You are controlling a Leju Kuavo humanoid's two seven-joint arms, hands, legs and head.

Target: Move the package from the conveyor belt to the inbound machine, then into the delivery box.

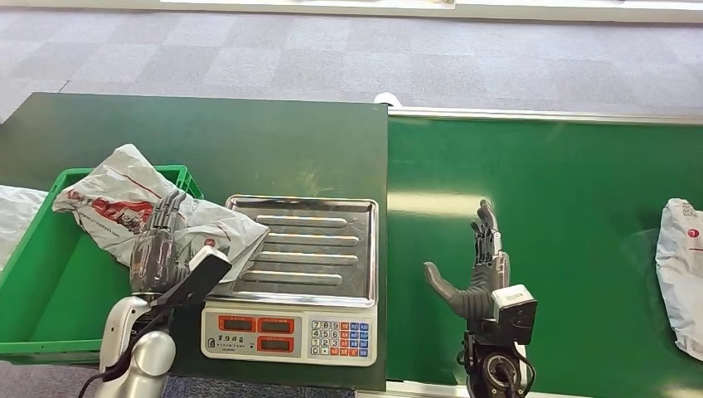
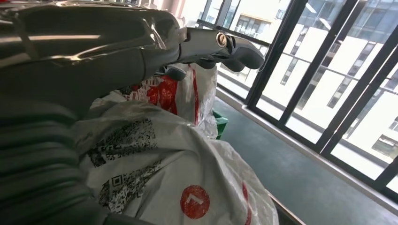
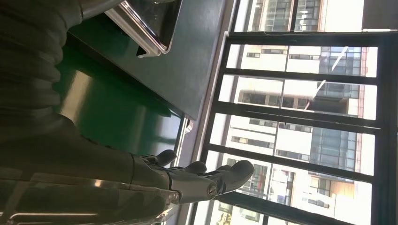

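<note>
Green crate (image 1: 50, 274): crumpled white package (image 1: 124, 203)

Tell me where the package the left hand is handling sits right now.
In the head view the white package is at the left, draped over the green delivery box's right rim with one corner on the scale's steel tray; the left hand rests on it.

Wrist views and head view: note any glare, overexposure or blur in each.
Head view: sharp, with soft glare patches on the scale tray and conveyor belt. Left wrist view: windows are washed out, the left hand is blurred close to the lens, the package is fairly clear. Right wrist view: bright windows, right hand dark against them.
</note>
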